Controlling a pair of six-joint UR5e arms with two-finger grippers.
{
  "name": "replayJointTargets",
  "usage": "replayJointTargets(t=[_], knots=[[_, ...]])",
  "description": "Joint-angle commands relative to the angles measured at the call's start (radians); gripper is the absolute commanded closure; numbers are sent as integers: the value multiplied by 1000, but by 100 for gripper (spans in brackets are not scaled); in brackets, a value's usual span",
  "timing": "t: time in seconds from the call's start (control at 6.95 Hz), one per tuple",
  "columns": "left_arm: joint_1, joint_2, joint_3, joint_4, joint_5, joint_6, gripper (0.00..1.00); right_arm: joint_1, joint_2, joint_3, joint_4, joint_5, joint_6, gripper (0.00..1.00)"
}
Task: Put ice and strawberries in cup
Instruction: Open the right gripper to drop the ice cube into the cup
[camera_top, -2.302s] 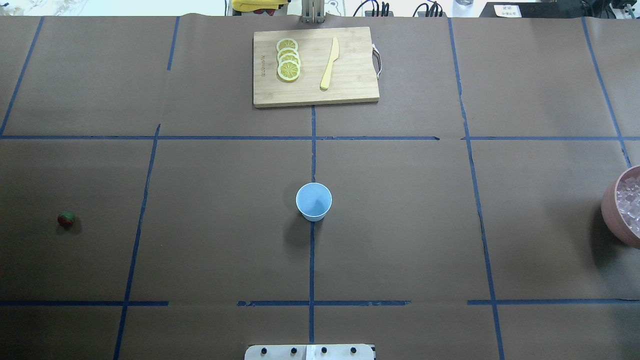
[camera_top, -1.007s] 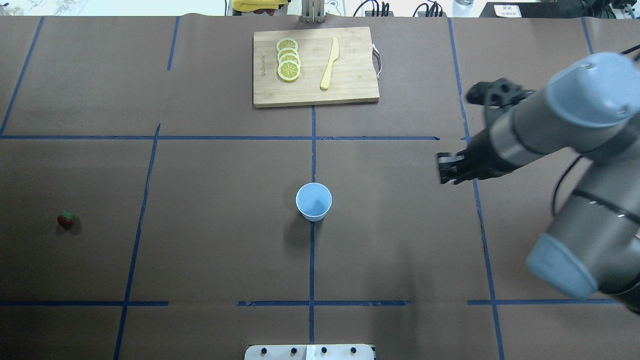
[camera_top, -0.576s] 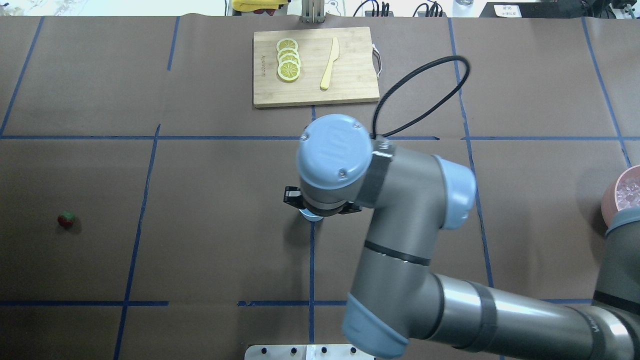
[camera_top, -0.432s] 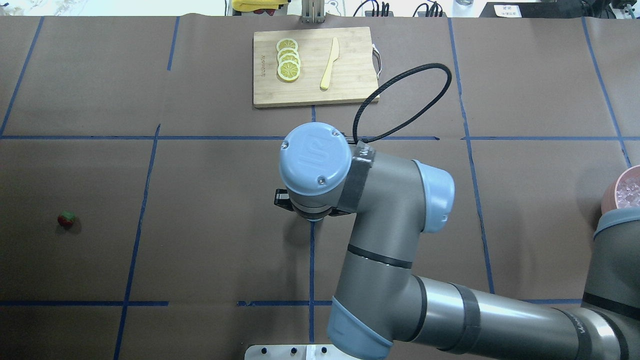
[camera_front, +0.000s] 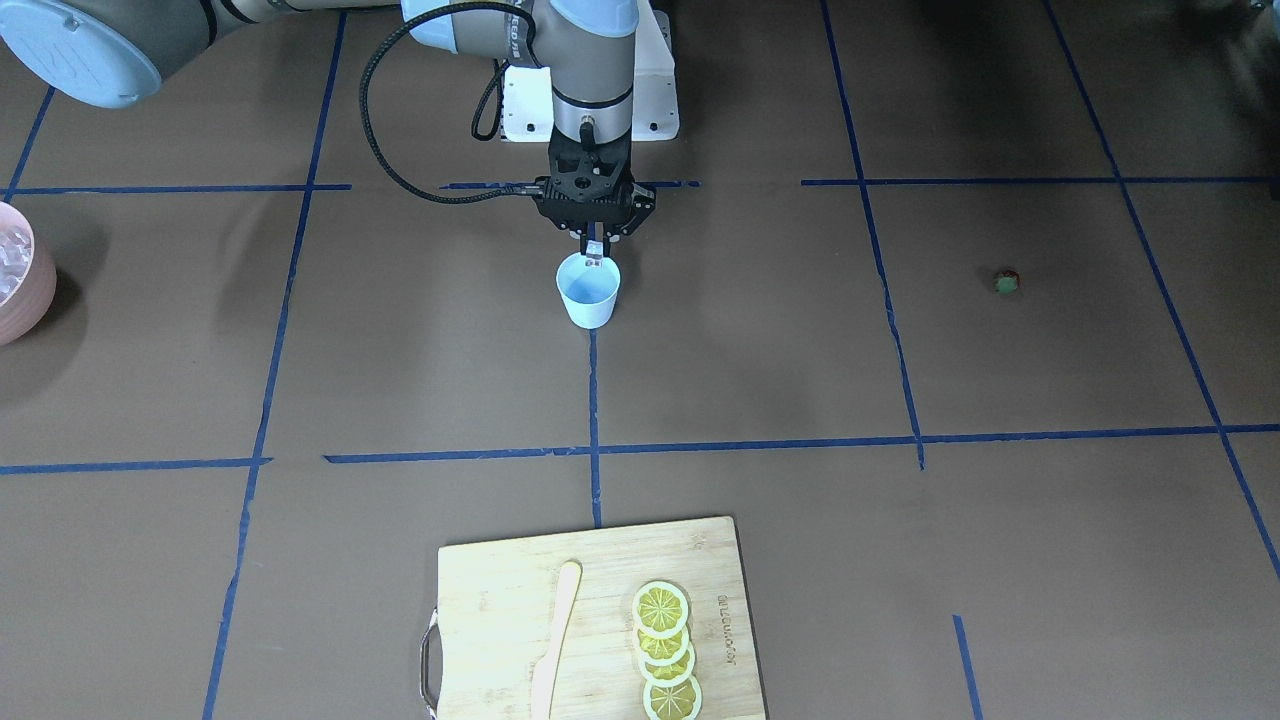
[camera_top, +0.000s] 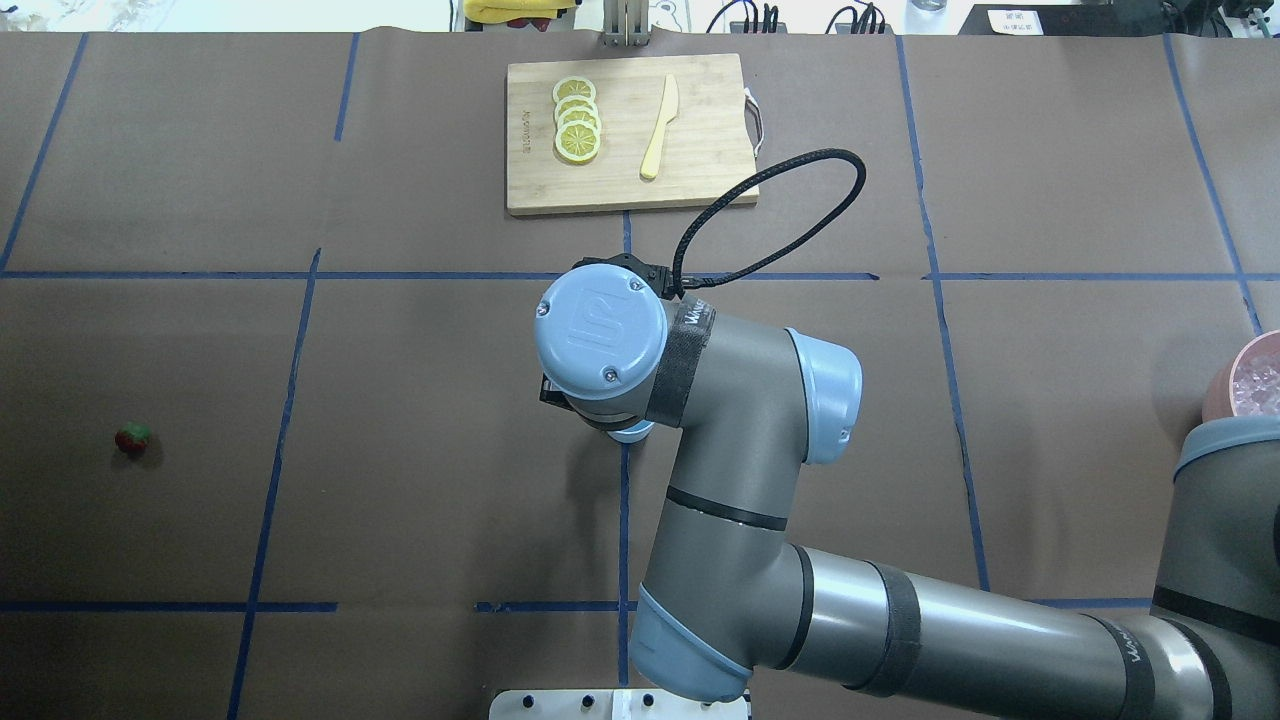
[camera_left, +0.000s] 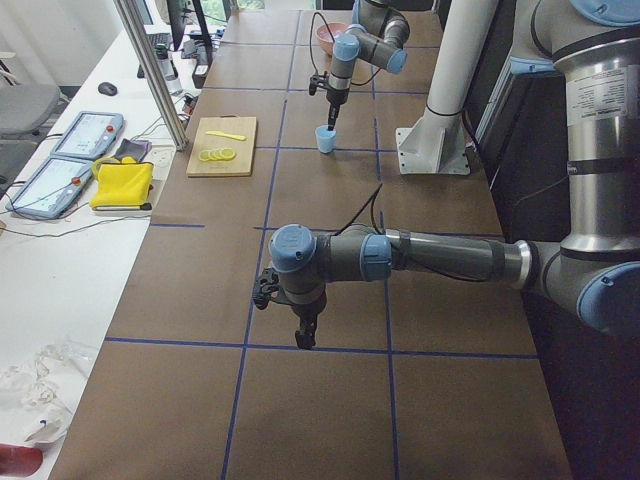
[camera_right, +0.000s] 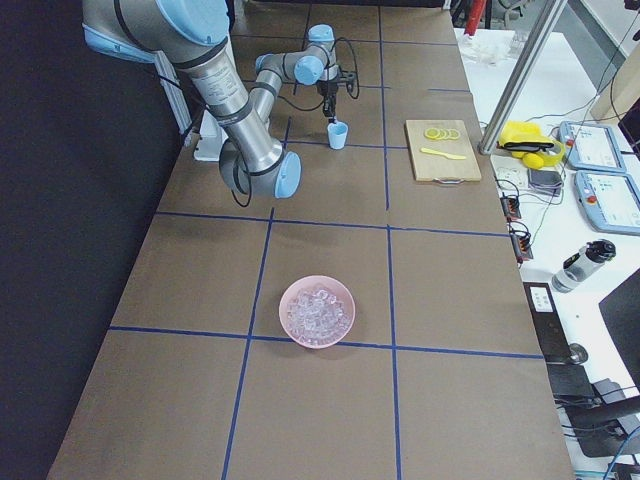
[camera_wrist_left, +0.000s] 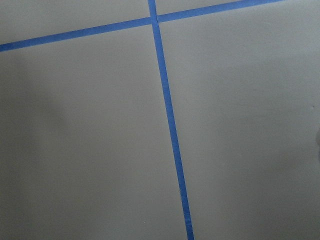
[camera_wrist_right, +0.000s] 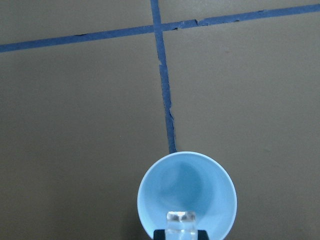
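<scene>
Ice is being held over the cup (camera_front: 588, 295) – a single clear ice cube (camera_wrist_right: 181, 220) is sitting pinched between the jaws of the right gripper (camera_front: 594, 252), which is pointing straight down. In the right wrist view the cube is hanging over the cup's open mouth, just inside the rim edge nearest that camera; in the front-facing view it is hovering right at rim height, on the side of the cup toward the robot's base. The cup is standing upright on the brown table (camera_top: 420, 500), on a line of blue tape (camera_front: 593, 400).

The strawberry (camera_top: 133, 438) is lying on the table well apart from the cup, out on the robot's left of it, with nothing touching it. A pink bowl (camera_right: 318, 338) is sitting farther from the cup on the robot's right, and it is carrying a heap of ice (camera_right: 318, 308).

Beyond the cup, on the side away from the robot's base, a cutting board (camera_top: 700, 180) is lying flat, bearing a row of overlapping lemon slices (camera_top: 577, 120) and a pale knife (camera_top: 659, 128) beside them.

The left gripper (camera_left: 305, 335) is hanging fingers-down above the table, well apart from the cup on the robot's left – whether it is clenched or released I cannot tell, since only the side view is catching it. Its wrist camera is showing only table and crossing tape.
</scene>
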Motion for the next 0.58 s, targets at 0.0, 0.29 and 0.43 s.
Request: replayJointTargets(t=[0.0, 0.29, 0.43], knots=[[0, 0, -1, -1, 1, 0, 0, 1, -1, -10, 8, -35, -4, 100], [0, 0, -1, -1, 1, 0, 0, 1, -6, -10, 8, -34, -12, 76], [0, 0, -1, -1, 1, 0, 0, -8, -24, -4, 8, -37, -7, 2]])
